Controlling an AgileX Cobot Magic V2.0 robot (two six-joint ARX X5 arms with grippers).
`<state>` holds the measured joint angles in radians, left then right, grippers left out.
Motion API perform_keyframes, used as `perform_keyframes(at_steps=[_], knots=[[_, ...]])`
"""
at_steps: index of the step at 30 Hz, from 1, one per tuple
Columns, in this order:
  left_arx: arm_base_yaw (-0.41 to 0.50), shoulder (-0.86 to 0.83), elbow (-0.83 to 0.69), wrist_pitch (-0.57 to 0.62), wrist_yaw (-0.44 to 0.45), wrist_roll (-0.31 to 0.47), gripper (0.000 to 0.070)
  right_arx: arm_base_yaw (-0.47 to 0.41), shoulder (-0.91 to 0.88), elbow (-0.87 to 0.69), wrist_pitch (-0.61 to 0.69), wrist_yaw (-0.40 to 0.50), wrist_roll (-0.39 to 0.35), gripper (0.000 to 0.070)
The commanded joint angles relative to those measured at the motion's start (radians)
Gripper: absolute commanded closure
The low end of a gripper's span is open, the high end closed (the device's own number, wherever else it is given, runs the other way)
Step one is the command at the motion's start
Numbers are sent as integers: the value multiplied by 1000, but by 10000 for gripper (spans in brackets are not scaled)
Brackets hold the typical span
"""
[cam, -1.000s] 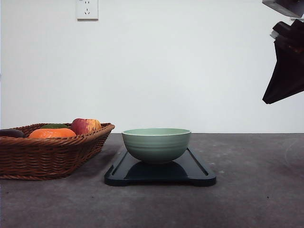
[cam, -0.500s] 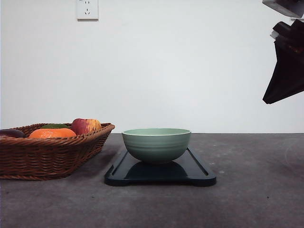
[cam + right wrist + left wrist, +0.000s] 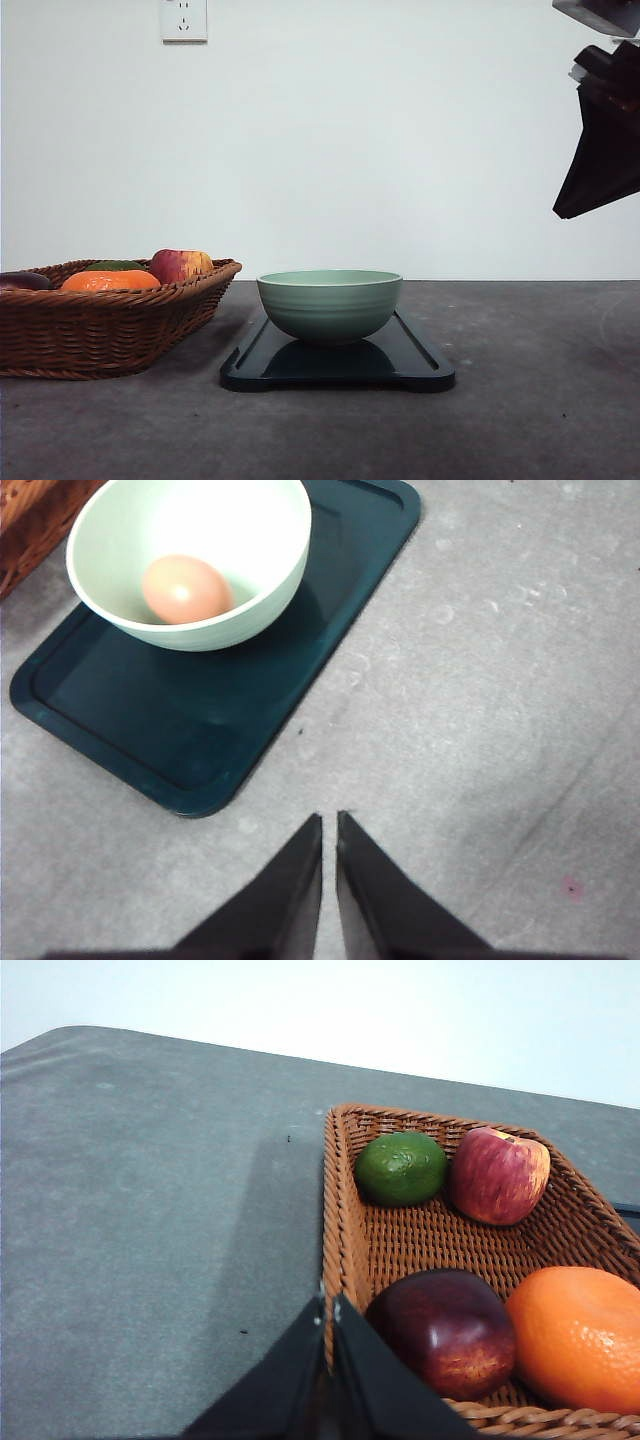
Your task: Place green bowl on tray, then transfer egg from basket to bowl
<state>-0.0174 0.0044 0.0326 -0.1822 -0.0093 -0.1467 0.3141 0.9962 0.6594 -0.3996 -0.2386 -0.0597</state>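
Observation:
The green bowl [image 3: 329, 305] stands upright on the dark tray [image 3: 337, 368] in the middle of the table. A brown egg [image 3: 185, 590] lies inside the bowl [image 3: 250, 570], which sits toward one end of the tray [image 3: 200, 730]. My right gripper [image 3: 329, 822] is shut and empty, held high over bare table beside the tray; in the front view it hangs at the upper right [image 3: 566, 207]. The wicker basket [image 3: 110, 325] stands to the left of the tray. My left gripper [image 3: 328, 1308] is shut and empty above the basket's rim [image 3: 335, 1210].
The basket holds a green lime [image 3: 401, 1168], a red-yellow apple [image 3: 498, 1174], a dark red fruit [image 3: 445, 1330] and an orange [image 3: 578, 1335]. A wall socket [image 3: 183, 19] is on the white wall behind. Grey tabletop stretches right of the tray and left of the basket.

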Motion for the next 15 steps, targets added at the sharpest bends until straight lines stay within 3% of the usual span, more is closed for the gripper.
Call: perform_keyframes(at_steps=[1, 13, 15], knots=[[2, -1, -20, 6, -2, -1, 700, 4, 8, 10, 10, 1, -1, 684], [2, -1, -20, 6, -2, -1, 700, 4, 8, 10, 10, 2, -2, 684], [2, -1, -20, 6, -2, -1, 700, 2, -14, 9, 6, 21, -69, 684]])
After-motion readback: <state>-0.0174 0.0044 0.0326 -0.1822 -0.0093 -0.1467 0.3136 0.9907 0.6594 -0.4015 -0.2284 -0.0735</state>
